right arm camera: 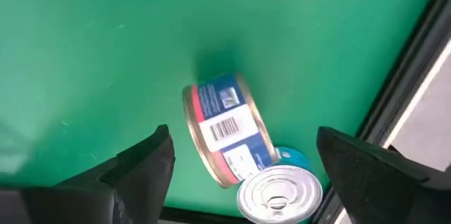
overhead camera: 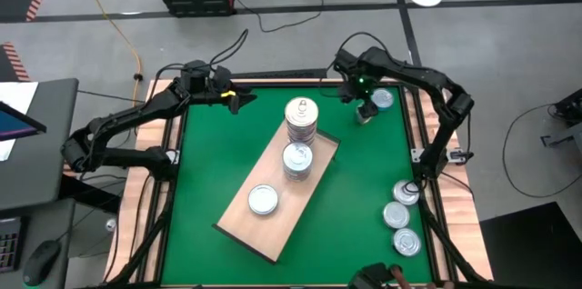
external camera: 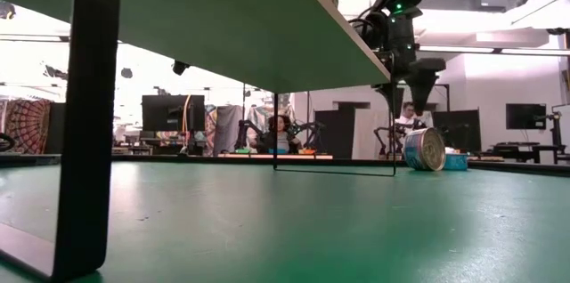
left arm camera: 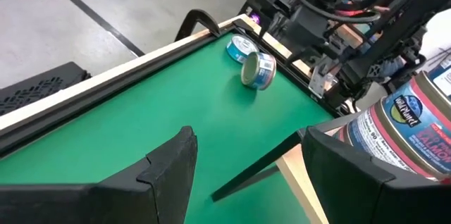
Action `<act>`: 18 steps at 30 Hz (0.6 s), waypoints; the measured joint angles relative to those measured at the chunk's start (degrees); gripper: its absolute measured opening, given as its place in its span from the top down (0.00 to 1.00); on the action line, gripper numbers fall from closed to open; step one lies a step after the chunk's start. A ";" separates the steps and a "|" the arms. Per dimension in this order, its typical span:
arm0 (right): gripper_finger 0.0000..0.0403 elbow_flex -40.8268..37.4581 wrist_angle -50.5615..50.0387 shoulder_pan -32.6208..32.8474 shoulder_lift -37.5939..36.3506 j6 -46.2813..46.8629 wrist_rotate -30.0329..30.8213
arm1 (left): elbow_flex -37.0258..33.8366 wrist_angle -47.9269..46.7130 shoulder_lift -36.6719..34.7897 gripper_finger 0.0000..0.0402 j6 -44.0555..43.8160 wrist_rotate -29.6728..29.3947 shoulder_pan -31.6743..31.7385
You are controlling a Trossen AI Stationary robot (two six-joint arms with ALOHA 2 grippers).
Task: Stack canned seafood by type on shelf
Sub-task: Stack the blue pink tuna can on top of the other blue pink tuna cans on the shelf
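Canned seafood sat mostly on the shelf, a tan board lying diagonally mid-table in the high view: a tall stack at the board's 1 o'clock end, a shorter stack just below it, a single tin toward the 7 o'clock end. Three loose tins lined the table's edge at 4 o'clock, well apart from the board. The right gripper hovered at the table's 1 o'clock corner beside a tin. The left gripper waited at the 11 o'clock corner over the green table. Low view: the shelf loomed overhead on dark legs, the right gripper hung above a tin on its edge; a person sat far back in the room. Left wrist view: left fingers partly open, nothing between them; the tipped tin leaned against a flat tin near the table's frame, the stack's labelled side close by. Right wrist view: right fingers spread apart, empty; below them the edge-standing tin with barcode label showing, touching a flat silver-lidded tin.
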 joint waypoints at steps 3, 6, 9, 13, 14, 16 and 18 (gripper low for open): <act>0.07 0.00 -1.24 0.11 0.14 -0.36 -0.49 | 0.00 0.01 0.00 0.39 0.32 0.00 0.00; 0.07 0.00 -2.33 0.09 0.21 -2.60 -0.48 | 0.00 0.00 0.00 0.39 1.43 -0.02 0.00; 0.07 -0.55 -1.85 -0.40 0.60 -3.74 -0.50 | 0.00 0.00 0.00 0.39 2.81 -0.02 0.00; 0.07 -3.76 0.42 -0.52 1.35 -8.03 -0.12 | 0.00 0.00 0.00 0.39 2.87 -0.02 0.00; 0.07 -4.44 1.15 -0.29 1.36 -9.21 0.07 | 0.00 0.00 0.00 0.39 2.89 -0.02 0.00; 0.08 -5.80 2.43 0.14 1.22 -10.09 0.38 | 0.00 0.00 0.00 0.39 2.90 -0.04 0.00; 0.09 -7.14 2.97 0.23 1.28 -10.45 0.71 | 0.00 0.00 0.00 0.39 2.90 -0.04 0.00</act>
